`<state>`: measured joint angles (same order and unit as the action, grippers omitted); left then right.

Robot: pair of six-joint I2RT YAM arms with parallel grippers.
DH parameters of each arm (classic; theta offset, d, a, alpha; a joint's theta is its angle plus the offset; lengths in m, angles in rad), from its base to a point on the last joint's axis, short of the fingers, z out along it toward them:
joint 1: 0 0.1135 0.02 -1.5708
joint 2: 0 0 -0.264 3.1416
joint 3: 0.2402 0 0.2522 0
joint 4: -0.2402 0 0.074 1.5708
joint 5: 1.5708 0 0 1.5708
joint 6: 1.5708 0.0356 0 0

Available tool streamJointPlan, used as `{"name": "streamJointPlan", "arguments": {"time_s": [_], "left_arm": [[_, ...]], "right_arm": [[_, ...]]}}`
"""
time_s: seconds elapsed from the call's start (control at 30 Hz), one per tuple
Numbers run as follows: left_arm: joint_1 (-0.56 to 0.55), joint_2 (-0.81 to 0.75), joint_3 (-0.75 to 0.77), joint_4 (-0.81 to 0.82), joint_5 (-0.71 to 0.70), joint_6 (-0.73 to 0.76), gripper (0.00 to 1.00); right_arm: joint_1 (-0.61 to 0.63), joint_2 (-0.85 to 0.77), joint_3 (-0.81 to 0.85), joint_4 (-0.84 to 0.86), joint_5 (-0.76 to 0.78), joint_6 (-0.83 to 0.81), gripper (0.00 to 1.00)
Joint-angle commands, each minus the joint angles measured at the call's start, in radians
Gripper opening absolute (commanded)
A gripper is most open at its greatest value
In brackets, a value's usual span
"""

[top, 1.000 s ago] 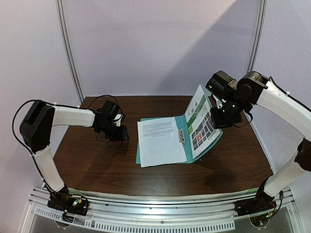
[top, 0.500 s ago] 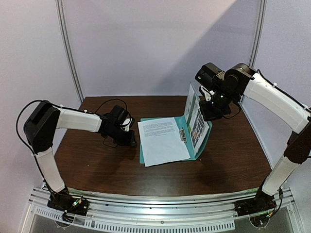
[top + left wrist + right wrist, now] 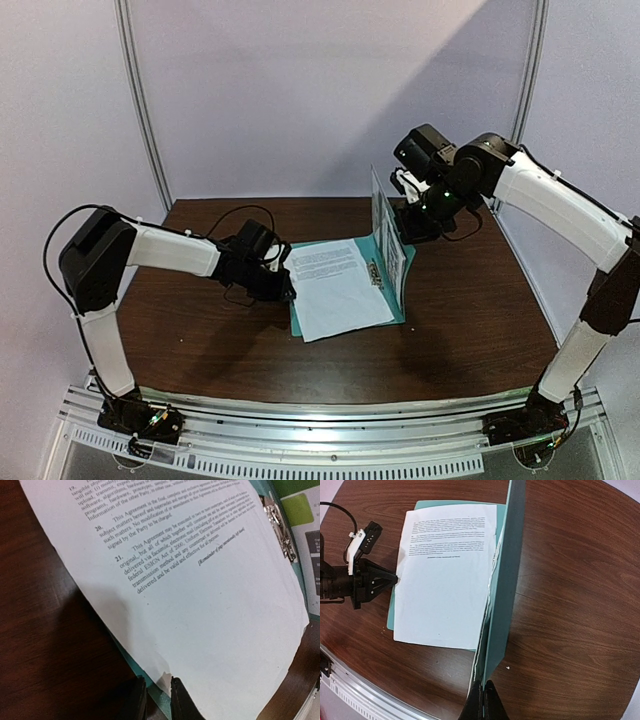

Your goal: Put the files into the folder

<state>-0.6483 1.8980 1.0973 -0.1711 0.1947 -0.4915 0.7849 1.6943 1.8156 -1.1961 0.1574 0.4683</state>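
Straight-edged table top (image 3: 470,330) of dark brown wood grain: smooth, with a low sheen. Flat teal-green card folder (image 3: 502,595): stiff card, matt. White paper sheet with black text (image 3: 200,605): thin, smooth, matt, faintly rippled near one corner. White paper sheet with green and grey print (image 3: 300,510): smooth paper. Small metal clip (image 3: 278,527): silvery, bright, glossy. Left gripper (image 3: 159,700): fingers (image 3: 181,705) of black plastic, dull. Arm casings (image 3: 170,248): white, smooth, with black matt joint housings. Ribbed rail (image 3: 330,440): pale bare metal, satin finish.
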Motion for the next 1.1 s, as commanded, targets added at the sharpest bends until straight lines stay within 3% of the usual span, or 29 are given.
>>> {"name": "streamJointPlan", "arguments": {"time_s": [0.0, 0.53, 0.6, 0.67, 0.83, 0.9, 1.07], "left_arm": [[-0.019, 0.036, 0.007, -0.002, 0.015, -0.01, 0.17], [-0.019, 0.043, 0.015, -0.008, 0.012, -0.006, 0.17], [-0.018, 0.032, 0.013, -0.012, 0.012, -0.004, 0.16], [-0.015, 0.0, 0.001, -0.006, 0.02, -0.002, 0.18], [0.007, -0.139, -0.057, 0.012, -0.009, -0.002, 0.32], [0.023, -0.213, -0.085, 0.013, -0.033, 0.004, 0.41], [0.066, -0.376, -0.172, 0.031, -0.122, 0.007, 0.66]], "right_arm": [[-0.002, 0.02, -0.029, 0.074, -0.026, -0.029, 0.0], [-0.002, 0.032, -0.047, 0.168, -0.139, -0.052, 0.0], [-0.002, 0.034, -0.062, 0.213, -0.224, -0.06, 0.01], [-0.002, 0.027, -0.11, 0.309, -0.358, -0.08, 0.1], [-0.014, 0.008, -0.15, 0.53, -0.544, -0.097, 0.29], [-0.037, 0.008, -0.155, 0.609, -0.589, -0.092, 0.4], [-0.129, 0.008, -0.228, 0.773, -0.604, -0.056, 0.55]]}}
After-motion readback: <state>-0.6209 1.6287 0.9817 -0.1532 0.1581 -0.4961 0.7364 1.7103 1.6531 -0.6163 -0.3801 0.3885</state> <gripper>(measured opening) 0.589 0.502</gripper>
